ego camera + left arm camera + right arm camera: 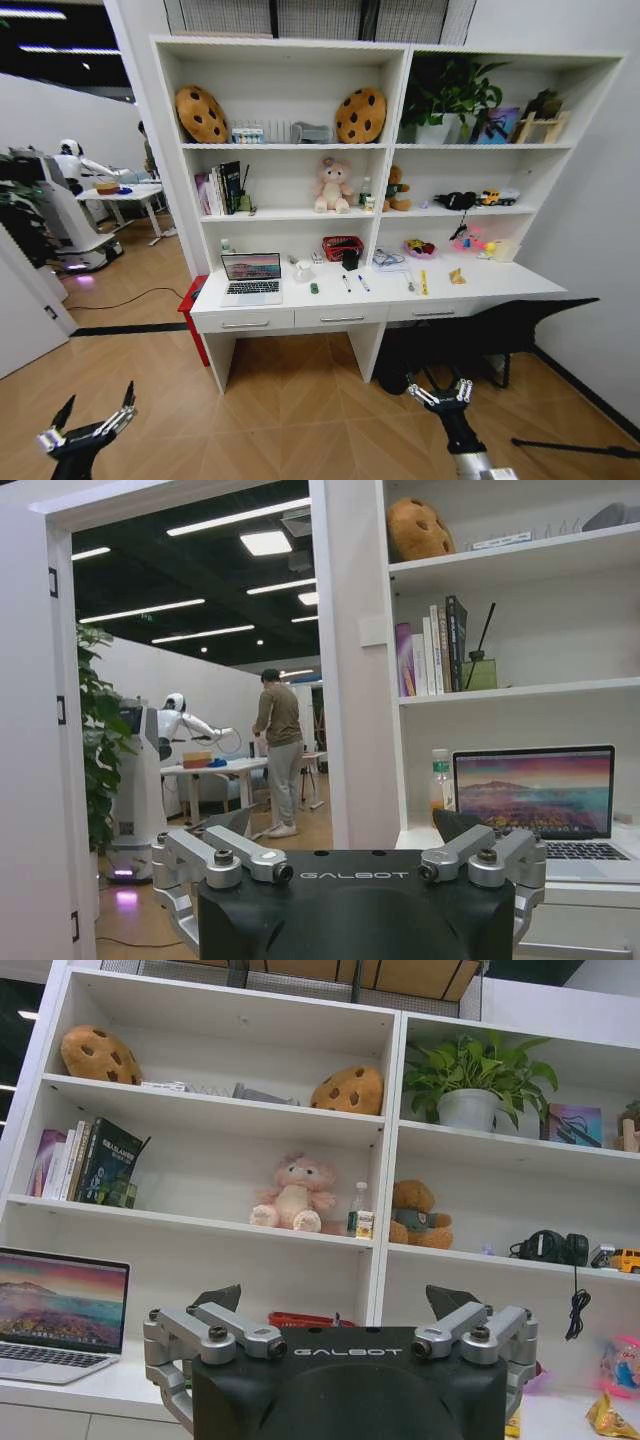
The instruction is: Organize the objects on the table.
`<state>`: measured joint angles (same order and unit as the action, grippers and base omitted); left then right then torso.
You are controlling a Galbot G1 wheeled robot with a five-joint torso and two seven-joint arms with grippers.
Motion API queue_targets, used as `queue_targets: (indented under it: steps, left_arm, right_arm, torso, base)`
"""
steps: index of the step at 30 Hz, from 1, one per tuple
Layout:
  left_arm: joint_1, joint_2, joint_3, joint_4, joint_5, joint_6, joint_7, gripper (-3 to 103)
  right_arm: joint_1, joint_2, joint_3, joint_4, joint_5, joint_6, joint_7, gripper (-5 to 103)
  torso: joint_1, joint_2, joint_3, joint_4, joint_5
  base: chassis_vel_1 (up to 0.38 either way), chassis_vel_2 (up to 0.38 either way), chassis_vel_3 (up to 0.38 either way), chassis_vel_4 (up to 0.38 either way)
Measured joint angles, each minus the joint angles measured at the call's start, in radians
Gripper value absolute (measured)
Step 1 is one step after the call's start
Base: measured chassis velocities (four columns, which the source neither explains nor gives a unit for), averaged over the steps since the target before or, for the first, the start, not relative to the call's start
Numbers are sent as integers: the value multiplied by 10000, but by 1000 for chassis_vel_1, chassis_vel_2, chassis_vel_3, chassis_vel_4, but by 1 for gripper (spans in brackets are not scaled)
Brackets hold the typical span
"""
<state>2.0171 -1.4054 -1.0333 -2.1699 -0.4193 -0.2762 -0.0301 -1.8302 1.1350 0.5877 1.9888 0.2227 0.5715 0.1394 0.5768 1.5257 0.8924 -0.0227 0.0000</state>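
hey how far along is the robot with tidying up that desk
Nothing looks done yet. The laptop sits open on the desk, with the green toy car, two pens and mug loose beside it, near the pen cup. Nothing is in hand: the left claw and right claw hang open and empty, well back from the desk. All sorting remains.

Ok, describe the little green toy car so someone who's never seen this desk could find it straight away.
Start at the long white desk under the tall shelves and find the open silver laptop at its left end. Just right of the laptop, near the front edge, sits the green toy car: tiny and green, unlike the slim white pens farther right.
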Motion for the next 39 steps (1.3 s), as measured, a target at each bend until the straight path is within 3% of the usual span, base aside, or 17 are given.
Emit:
queue_targets:
  steps: [20, 33, 36, 37, 39]
  left_arm:
    - [-158, -217, 223, -48, 231, 234, -67, 100]
    - [-219, -211, 228, 117, 239, 238, -99, 100]
    - [-215, -226, 252, 119, 241, 232, -102, 100]
    - [-211, -226, 252, 115, 241, 225, -102, 100]
    - [-209, -223, 251, 115, 241, 219, -103, 100]
  right_arm:
    - [277, -126, -131, -351, 33, 91, -71, 100]
    - [243, -30, -165, -306, -30, -10, -33, 100]
    - [209, 77, -178, -308, -112, 18, -34, 100]
    - [198, 128, -185, -308, -145, 32, -34, 100]
    - [182, 152, -186, -308, -176, 49, -34, 100]
  torso:
    - [0, 1, -1, -1, 0]
    - [0, 0, 0, 1, 8]
    - [4, -2, 1, -1, -11]
    - [4, -3, 2, 1, 12]
    - [3, -3, 1, 2, 12]
  base:
    - [-81, 83, 69, -89]
    - [-280, 267, 286, -262]
    - [-365, 374, 365, -367]
    - [-369, 412, 364, -379]
    - [-360, 412, 364, -350]
